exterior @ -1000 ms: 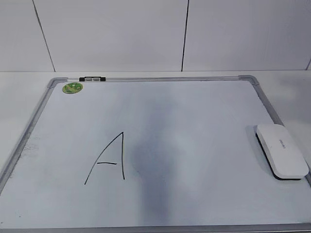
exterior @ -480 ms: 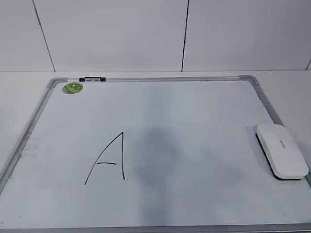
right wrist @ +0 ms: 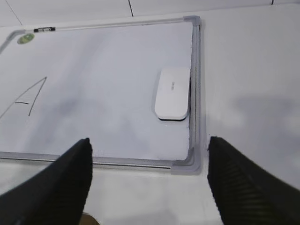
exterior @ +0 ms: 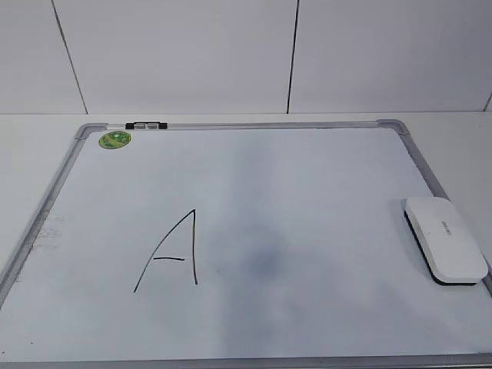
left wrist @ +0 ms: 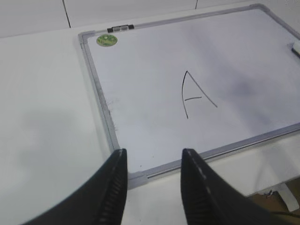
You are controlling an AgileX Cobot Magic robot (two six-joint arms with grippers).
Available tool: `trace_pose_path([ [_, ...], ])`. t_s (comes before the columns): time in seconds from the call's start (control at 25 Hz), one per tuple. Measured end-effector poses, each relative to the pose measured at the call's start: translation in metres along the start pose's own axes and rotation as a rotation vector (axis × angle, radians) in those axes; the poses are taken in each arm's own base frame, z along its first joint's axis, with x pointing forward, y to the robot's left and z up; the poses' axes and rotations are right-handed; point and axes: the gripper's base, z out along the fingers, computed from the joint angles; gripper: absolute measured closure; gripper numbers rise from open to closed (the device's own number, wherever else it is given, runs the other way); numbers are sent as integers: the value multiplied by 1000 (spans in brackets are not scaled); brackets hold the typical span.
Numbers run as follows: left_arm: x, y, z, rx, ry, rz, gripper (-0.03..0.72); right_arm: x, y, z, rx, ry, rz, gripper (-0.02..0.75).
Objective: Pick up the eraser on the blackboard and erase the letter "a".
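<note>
The blackboard (exterior: 254, 125) is a white board with a grey frame, lying flat. The eraser (exterior: 446, 238) is white with a black underside and lies on the board by its right edge. It also shows in the right wrist view (right wrist: 173, 93). No small lowercase letter "a" shows on the board; only a large capital "A" (exterior: 173, 254) and a faint grey smudge (exterior: 261, 261). My left gripper (left wrist: 153, 152) is open and empty above the board's near left corner. My right gripper (right wrist: 149, 140) is wide open and empty above the near right corner. Neither gripper shows in the exterior view.
A round green sticker (exterior: 114, 139) sits in the board's far left corner. A small black-and-white marker (exterior: 146, 124) lies on the far frame. White table surrounds the board, with a tiled wall behind. The table's front edge shows in the left wrist view (left wrist: 276, 187).
A dark shadow across the middle of the board has shrunk and faded to a small patch. The eraser and the capital "A" have not moved.
</note>
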Motion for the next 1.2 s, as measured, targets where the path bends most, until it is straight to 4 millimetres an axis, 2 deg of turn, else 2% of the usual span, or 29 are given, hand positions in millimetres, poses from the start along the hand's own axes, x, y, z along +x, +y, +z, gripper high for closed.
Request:
trace_pose_path([
  [0.2, 26, 8, 18, -58, 55, 11, 402, 18, -3, 21, 25, 78, -22, 158],
  [0.4, 43, 15, 25, -118, 63, 30, 415, 31, -6, 28, 44, 95, -57, 158],
  [0.64, 49, 19, 34, -151, 96, 38, 421, 43, -11, 38, 80, 118, -76, 158],
  [1.2, 44, 21, 47, -154, -8, 47, 438, 43, -12, 50, 89, 55, -120, 160],
])
